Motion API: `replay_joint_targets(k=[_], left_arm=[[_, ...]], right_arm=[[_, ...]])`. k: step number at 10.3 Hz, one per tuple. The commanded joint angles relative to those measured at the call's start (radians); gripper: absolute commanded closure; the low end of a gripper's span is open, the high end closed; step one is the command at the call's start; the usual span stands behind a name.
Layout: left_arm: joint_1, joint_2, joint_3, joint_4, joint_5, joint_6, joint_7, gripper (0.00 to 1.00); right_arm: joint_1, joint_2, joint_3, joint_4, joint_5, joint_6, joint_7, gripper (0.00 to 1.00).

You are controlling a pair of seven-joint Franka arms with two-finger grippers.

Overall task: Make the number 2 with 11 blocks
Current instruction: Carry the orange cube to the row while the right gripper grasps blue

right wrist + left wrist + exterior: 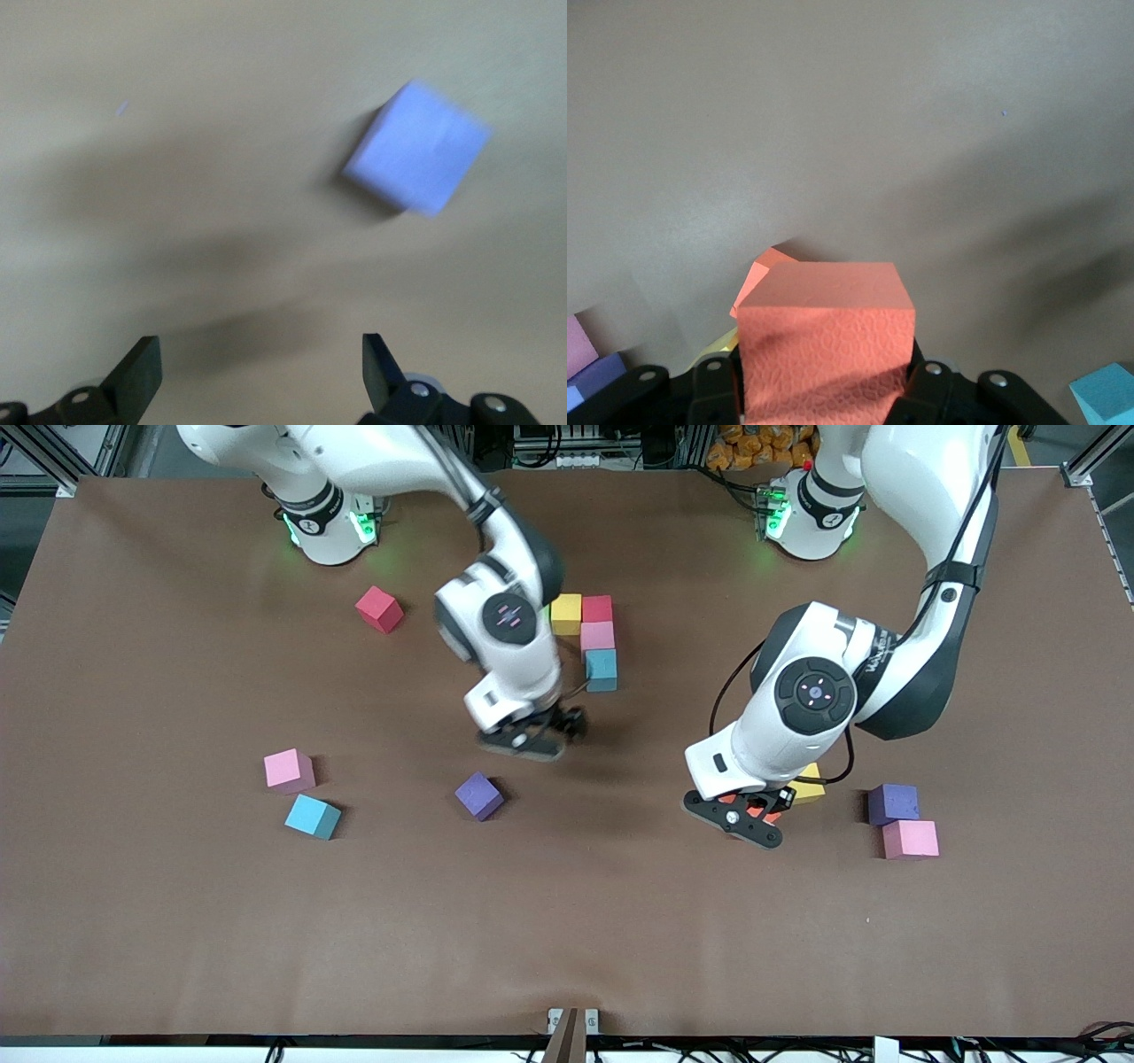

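- Front view: the left gripper holds an orange block high over the table, beside a yellow block. The started number 2 counts few cubes, so carrying this block there seems next.
- Left wrist view: the fingers pinch the orange block; another orange piece under it is perhaps a second cube.
- Right wrist view: the right gripper is spread wide and empty, near a purple block.

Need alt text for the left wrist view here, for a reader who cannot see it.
The left end effector is shut on an orange block, which fills the lower middle of the view above the brown table. Corners of a blue block, a purple block and a pink block show at the edges.
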Motion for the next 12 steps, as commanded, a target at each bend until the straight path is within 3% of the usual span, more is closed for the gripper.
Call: replay_joint_targets(k=[1, 5, 12], left_arm=[[-0.011, -0.020, -0.016, -0.019, -0.085, -0.003, -0.098, 0.93], [-0.089, -0.020, -0.027, -0.031, -0.089, -0.005, -0.305, 0.92], [-0.327, 0.012, -0.029, -0.062, -0.089, 0.024, -1.091, 0.92]], right_arm=[[-0.073, 0.001, 0.016, -0.012, -0.013, -0.002, 0.115, 0.00], [-0.156, 0.042, 0.016, -0.012, -0.005, 0.013, 0.311, 0.00], [-0.182, 0.118, 0.016, -0.013, -0.002, 0.113, 0.378, 0.00]])
